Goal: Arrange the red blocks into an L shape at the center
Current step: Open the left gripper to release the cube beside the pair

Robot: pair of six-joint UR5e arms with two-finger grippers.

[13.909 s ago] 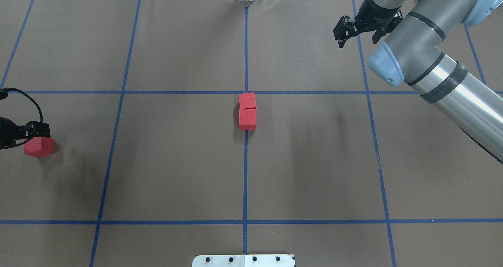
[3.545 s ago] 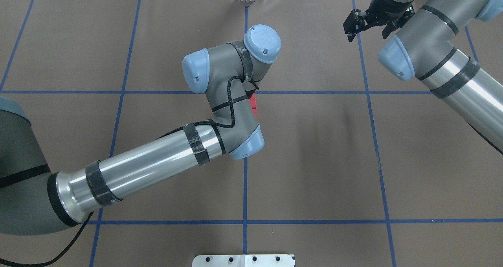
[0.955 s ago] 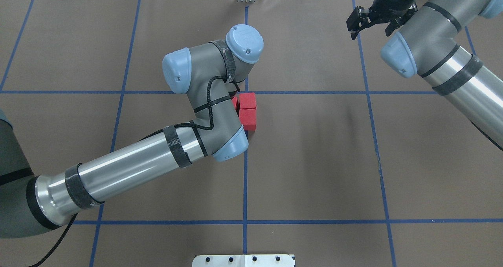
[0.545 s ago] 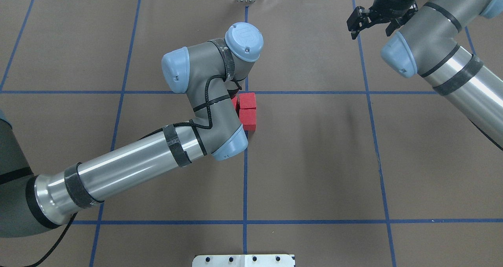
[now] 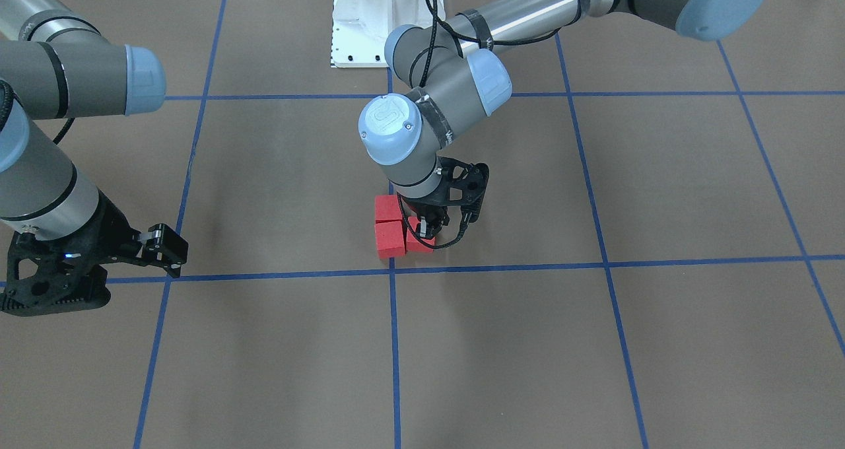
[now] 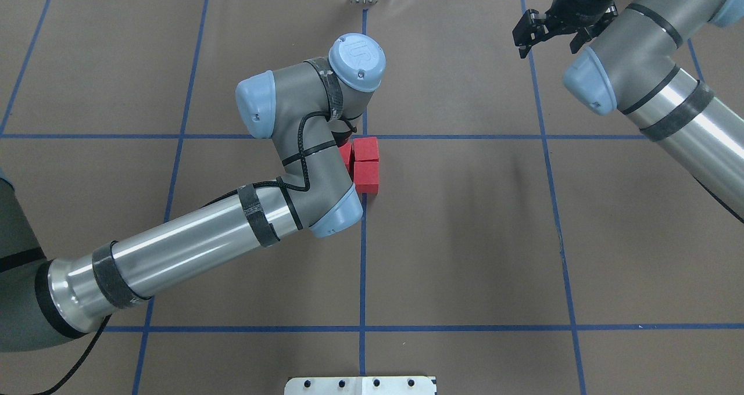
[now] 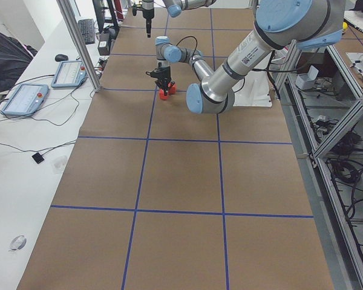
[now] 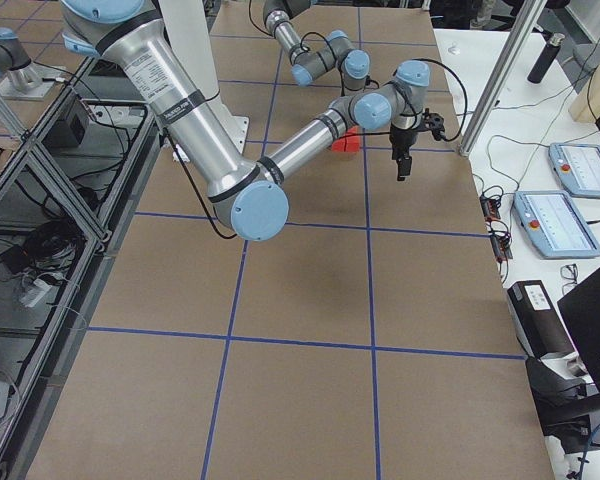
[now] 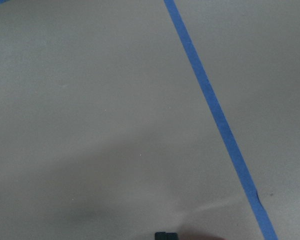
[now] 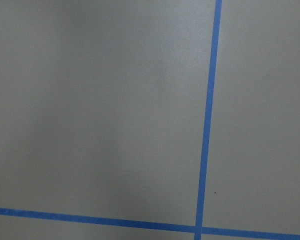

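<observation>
Your table [image 6: 465,238] is covered in brown paper marked into large squares by blue tape lines [image 6: 362,267], and a white base plate [image 6: 360,385] sits at the middle of its near, robot-side edge. Three red blocks [image 6: 366,177] lie on the paper just on the near side of the center crossing [image 5: 392,271]. Two touch in a row along the middle line, and the third touches the left side of the far one.

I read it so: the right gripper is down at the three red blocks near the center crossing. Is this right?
Not quite: it is the left gripper, not the right, that is down at the three red blocks near the center crossing. The overhead exterior view shows that arm entering from its left; the right gripper is far off, open.
</observation>
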